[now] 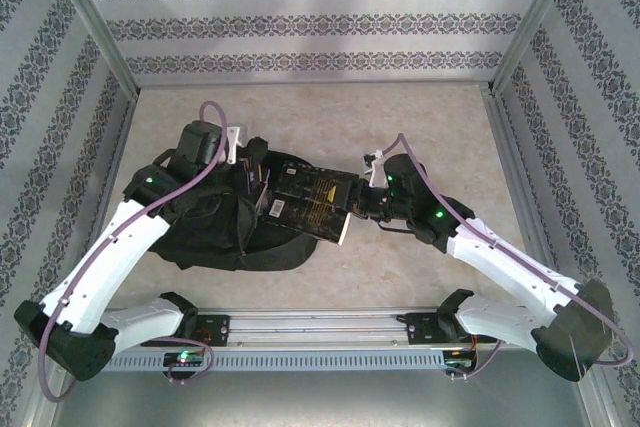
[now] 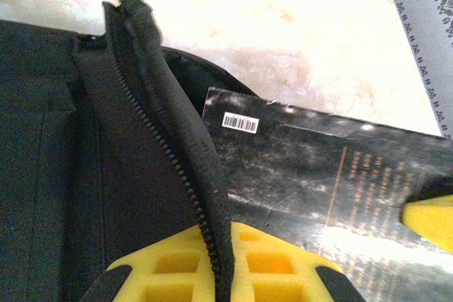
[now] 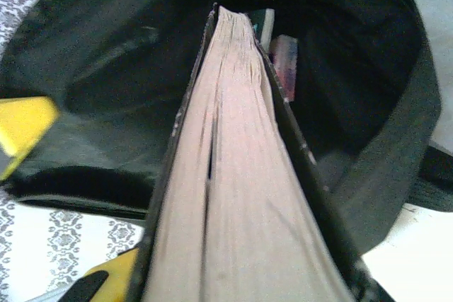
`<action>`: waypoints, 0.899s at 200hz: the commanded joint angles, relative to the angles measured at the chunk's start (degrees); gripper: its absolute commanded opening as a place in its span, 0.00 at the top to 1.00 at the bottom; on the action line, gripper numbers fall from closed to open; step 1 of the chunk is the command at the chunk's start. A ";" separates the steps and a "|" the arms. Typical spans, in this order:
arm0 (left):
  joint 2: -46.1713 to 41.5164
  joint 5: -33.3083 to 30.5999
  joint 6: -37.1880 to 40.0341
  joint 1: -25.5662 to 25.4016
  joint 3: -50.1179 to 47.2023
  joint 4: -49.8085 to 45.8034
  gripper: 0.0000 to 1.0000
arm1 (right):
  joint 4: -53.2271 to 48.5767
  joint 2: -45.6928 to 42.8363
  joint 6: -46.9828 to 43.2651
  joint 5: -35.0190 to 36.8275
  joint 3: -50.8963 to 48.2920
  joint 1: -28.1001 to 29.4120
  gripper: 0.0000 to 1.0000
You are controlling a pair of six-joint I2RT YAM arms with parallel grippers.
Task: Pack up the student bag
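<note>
— What sat closest to the left wrist camera?
— The zip edge (image 2: 185, 139) of the student bag (image 2: 42, 146), pinched between the yellow fingers (image 2: 163, 274) of the left gripper (image 2: 216, 245), which were pressed together on that black lip.
— And the bag as a whole?
— The biggest thing there: slumped on the table (image 1: 420, 117) left of centre, under the left arm, mouth facing the right arm.
— Next in size?
— The book (image 3: 233, 196), dark-covered, clamped at its near end in the right gripper (image 1: 352, 209). Its page edge ran straight away from the right wrist camera, and its far end was already inside the black mouth.
— So which way lay the bag from that gripper?
— To its left, along the book's long axis. The right arm was nearer the book; the left only tended the opening. I judged the next push had to follow that axis, or a corner might catch the lifted lip.
— Anything smaller?
— A pink-and-purple thing (image 3: 284, 68) deeper inside, too blurred to name, and a white barcode (image 2: 239, 122) on the book's cover.
</note>
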 commanded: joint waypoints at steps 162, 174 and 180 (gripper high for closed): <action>-3.28 -2.69 5.78 0.59 11.41 -5.20 1.00 | 32.35 18.31 19.45 -11.20 2.35 3.06 1.00; -3.18 -2.94 6.19 0.64 11.78 -5.47 1.00 | 34.28 18.78 20.46 -11.63 2.40 3.22 1.00; -3.22 -2.94 6.40 0.66 11.75 -5.47 1.00 | 35.25 18.97 20.88 -12.02 2.41 3.29 1.00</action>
